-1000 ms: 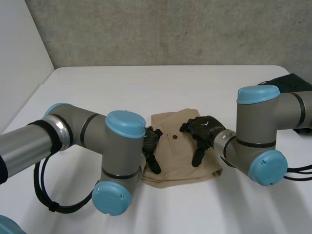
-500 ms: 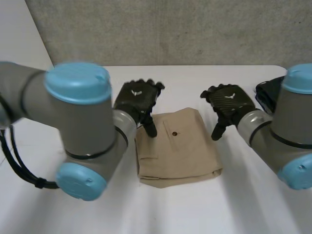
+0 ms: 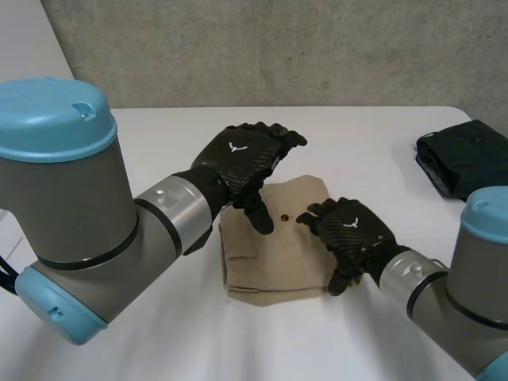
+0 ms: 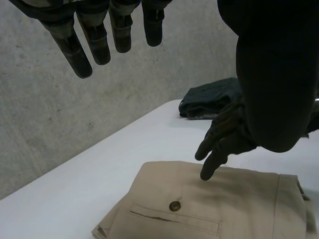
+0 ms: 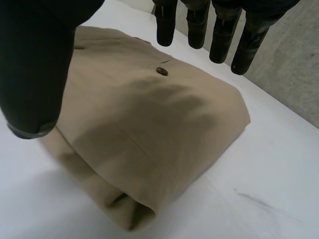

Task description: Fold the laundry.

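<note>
Head view: a folded tan garment (image 3: pixel 274 258) lies in the middle of the white surface (image 3: pixel 143 143), and a dark folded garment (image 3: pixel 464 155) sits well apart at the far right. The left hand (image 3: pixel 242 163) hangs above the tan garment's far left corner, fingers loosely spread and empty. The right hand (image 3: pixel 353 238) is over its right side, fingers relaxed.

Left wrist view: the left hand's fingers (image 4: pixel 79 55) are straight and apart, holding nothing. The right hand points down at the tan cloth near a button (image 4: pixel 174 205); whether they touch cannot be told.

Right wrist view: the right hand's fingers (image 5: pixel 199 27) are straight, with the tan garment under its palm.
</note>
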